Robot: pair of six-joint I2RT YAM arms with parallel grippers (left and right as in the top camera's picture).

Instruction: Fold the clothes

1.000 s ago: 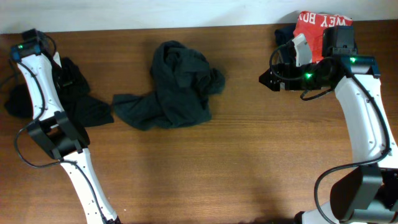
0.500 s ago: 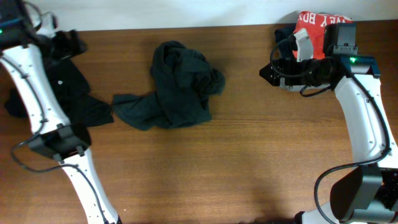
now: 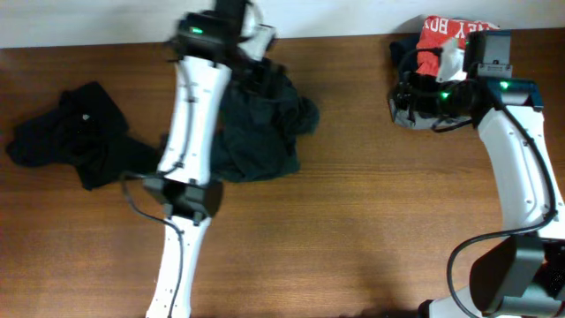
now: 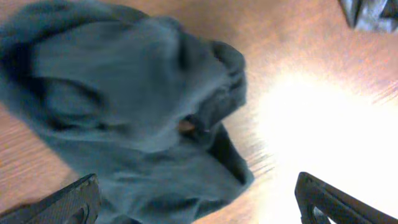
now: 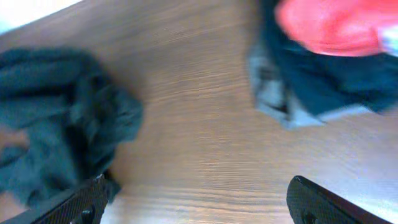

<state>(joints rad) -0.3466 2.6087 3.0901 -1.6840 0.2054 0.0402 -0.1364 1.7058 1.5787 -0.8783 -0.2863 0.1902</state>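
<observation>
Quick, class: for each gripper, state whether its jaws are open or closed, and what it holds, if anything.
Left gripper: jaws open, holding nothing; dark green shirt lies below.
Right gripper: jaws open, holding nothing.

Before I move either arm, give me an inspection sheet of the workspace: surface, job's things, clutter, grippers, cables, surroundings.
Surface: brown wooden table, no spills seen.
Job's things: crumpled dark green cloth T-shirt mid-table, unfolded, partly under the left arm; crumpled black cloth T-shirt on the left side, unfolded.
Clutter: red item with white lettering on dark cloth at the far right corner; kind unclear.
Grippers: left gripper above the green T-shirt, jaws open, holding nothing; right gripper near the red item, jaws open, holding nothing.
Cables: black cable loop at the left arm's elbow; another by the right arm's base.
Surroundings: white wall strip beyond the far edge.
</observation>
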